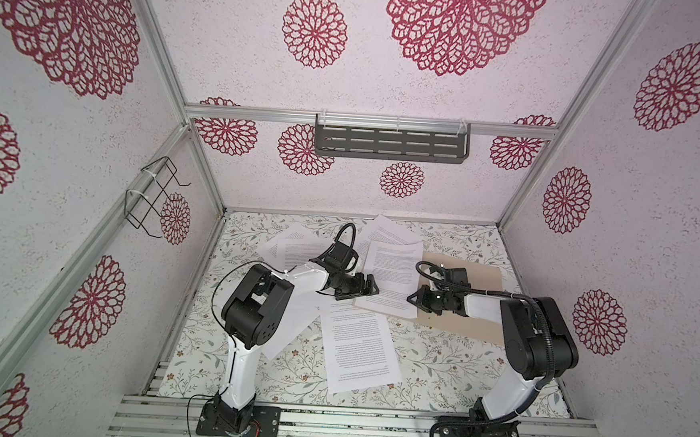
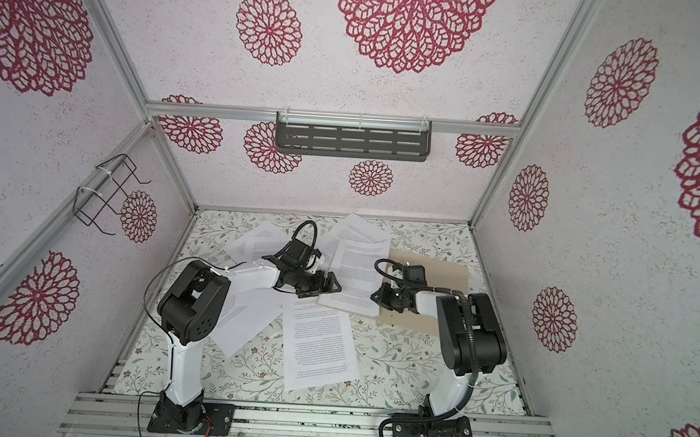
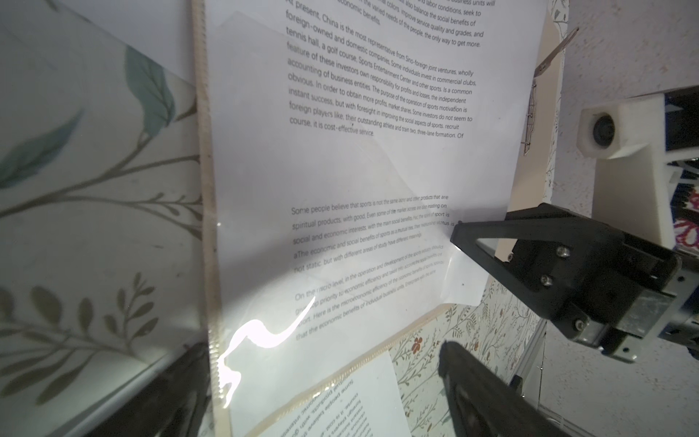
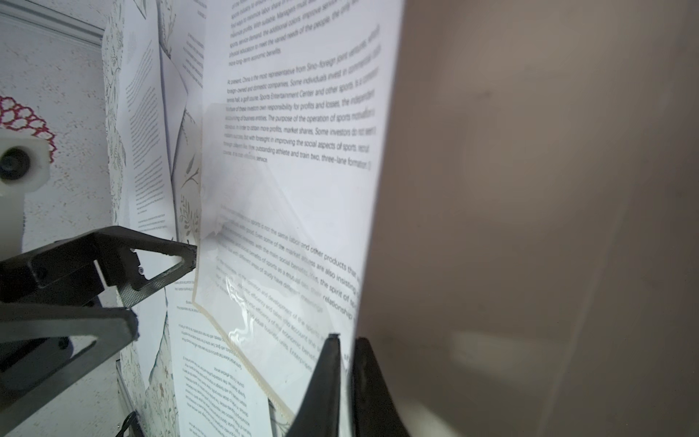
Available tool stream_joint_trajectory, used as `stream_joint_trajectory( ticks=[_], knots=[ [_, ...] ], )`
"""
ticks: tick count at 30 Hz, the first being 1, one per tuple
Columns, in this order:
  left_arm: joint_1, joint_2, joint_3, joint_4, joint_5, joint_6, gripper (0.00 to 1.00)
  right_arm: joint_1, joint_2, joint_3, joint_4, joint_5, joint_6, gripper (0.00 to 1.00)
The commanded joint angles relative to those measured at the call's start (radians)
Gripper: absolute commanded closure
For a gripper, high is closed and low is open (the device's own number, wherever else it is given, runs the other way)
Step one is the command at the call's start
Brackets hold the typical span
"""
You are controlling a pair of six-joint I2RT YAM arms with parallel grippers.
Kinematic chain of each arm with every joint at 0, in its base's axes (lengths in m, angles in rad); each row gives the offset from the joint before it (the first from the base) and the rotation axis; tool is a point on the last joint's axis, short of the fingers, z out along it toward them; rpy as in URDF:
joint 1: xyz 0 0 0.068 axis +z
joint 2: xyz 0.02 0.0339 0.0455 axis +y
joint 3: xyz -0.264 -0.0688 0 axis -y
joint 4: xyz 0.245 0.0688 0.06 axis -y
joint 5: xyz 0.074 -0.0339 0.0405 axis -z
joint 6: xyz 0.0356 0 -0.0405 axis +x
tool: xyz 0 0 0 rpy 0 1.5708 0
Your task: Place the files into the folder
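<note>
My left gripper [image 1: 363,287] hovered with its jaws wide apart and empty, just beside the left edge of a white paper sheet printed with black text [image 1: 393,272]. That sheet lay partly on the plain tan cardboard folder [image 1: 484,279], which sat flat at the right rear of the floral-patterned table [image 1: 434,370]. My right gripper [image 4: 346,348] was over the folder at the sheet's right edge. Its jaws were nearly together with the paper's edge between them, though I could not tell if they pinched it. Other white printed sheets lay loose: one in front [image 1: 357,349], some to the left [image 1: 296,245], one at the back [image 1: 389,230].
</note>
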Motion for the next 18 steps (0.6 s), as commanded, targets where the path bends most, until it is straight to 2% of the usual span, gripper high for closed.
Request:
stream_joint_trajectory(
  ticks=[1,3,5,6,7,12,18],
  knots=[
    [-0.010,0.016,-0.018,-0.035,-0.016,-0.002,0.03,0.008,-0.035,-0.005,0.021,0.004,0.013,0.83],
    [-0.009,0.018,-0.014,-0.038,-0.010,-0.002,0.03,0.007,-0.041,-0.006,0.021,0.010,0.013,0.79],
    [-0.009,0.015,-0.008,-0.038,-0.008,-0.002,0.03,0.007,-0.057,-0.009,0.016,0.026,0.009,0.63],
    [-0.008,0.012,-0.001,-0.038,-0.005,-0.004,0.03,0.007,-0.068,-0.007,0.009,0.032,0.003,0.48],
    [-0.010,0.009,0.008,-0.038,-0.001,-0.003,0.03,0.008,-0.078,-0.004,0.000,0.039,-0.003,0.03],
    [-0.007,-0.034,0.079,-0.073,0.020,0.006,0.03,0.008,-0.188,0.010,-0.034,0.076,-0.028,0.01],
    [-0.009,-0.213,0.124,-0.127,0.001,0.029,0.03,-0.015,-0.405,-0.013,-0.007,0.267,-0.025,0.01]
  ],
)
